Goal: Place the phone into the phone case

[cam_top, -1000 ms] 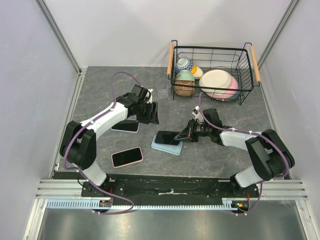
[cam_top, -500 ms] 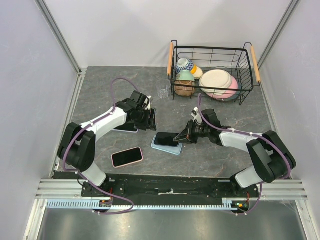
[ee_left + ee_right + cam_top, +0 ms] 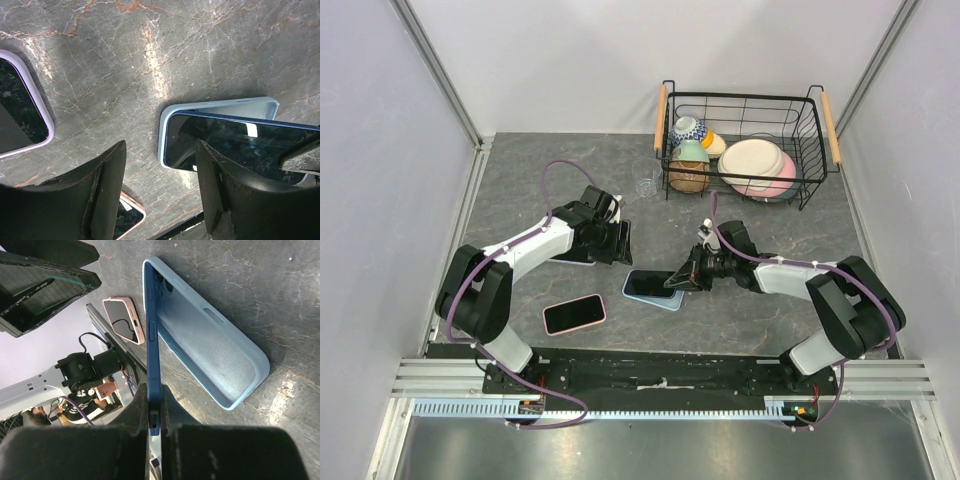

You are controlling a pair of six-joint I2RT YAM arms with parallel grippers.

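The phone (image 3: 652,283) is found at the middle of the table (image 3: 520,180), seated only in part in the light blue phone case (image 3: 642,298). Its long axis is laid roughly left to right along the case. In the right wrist view it is seen edge-on and tilted: the far end is tucked against the case's far wall, while the near end is raised clear of the case floor. A dark glass face and a blue side rail with buttons are shown, and no damage can be made out.

The raised end is pinched across its thickness in the right gripper (image 3: 678,281), whose jaws are closed narrowly on the phone. The phone thus lies straight out from that claw, toward the left. The coming move is judged to turn on this tilt, since the held end must be lowered and pressed until it is level inside the rim.

The left gripper (image 3: 623,240) is held with jaws parted and nothing between them, just beyond the case's left end, near enough for the case to be steadied. A pink-cased phone (image 3: 574,314) and a lilac-cased phone (image 3: 20,110) are left apart from the work.
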